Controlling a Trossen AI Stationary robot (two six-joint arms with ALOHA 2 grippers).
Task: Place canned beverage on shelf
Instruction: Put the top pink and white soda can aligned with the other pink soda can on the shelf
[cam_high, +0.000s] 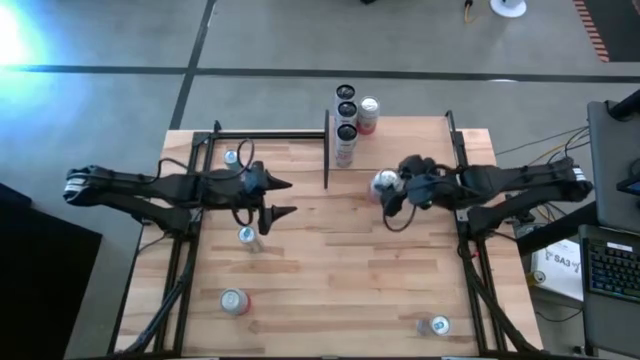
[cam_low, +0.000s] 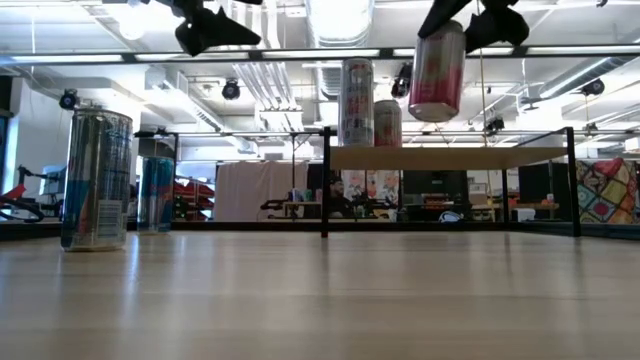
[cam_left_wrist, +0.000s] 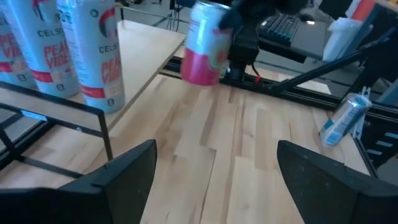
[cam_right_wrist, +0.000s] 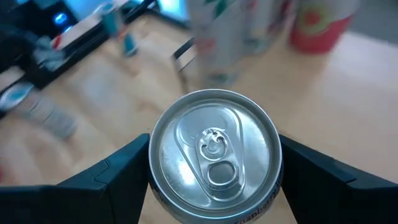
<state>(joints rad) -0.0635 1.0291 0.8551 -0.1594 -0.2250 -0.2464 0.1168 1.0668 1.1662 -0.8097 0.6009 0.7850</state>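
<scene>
Pink-and-white aluminium beverage can (cam_low: 437, 72): clamped in right gripper (cam_high: 392, 186), hanging above the butcher-block counter (cam_high: 330, 270) beside pale wood shelf (cam_high: 410, 140). Advice: keep it upright, clear the black rail, lower beside standing tall cans (cam_high: 346, 125). Left gripper (cam_high: 279, 198): spread apart, empty.

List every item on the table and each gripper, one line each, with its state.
right gripper: shut on pink can, raised above the table
pink can: upright, in the air
left gripper: open, empty
shelf: holds four upright cans
tall white cans: three, upright
red can: upright on shelf
blue cans: three, upright on tabletop
red-rimmed can: upright on tabletop
</scene>
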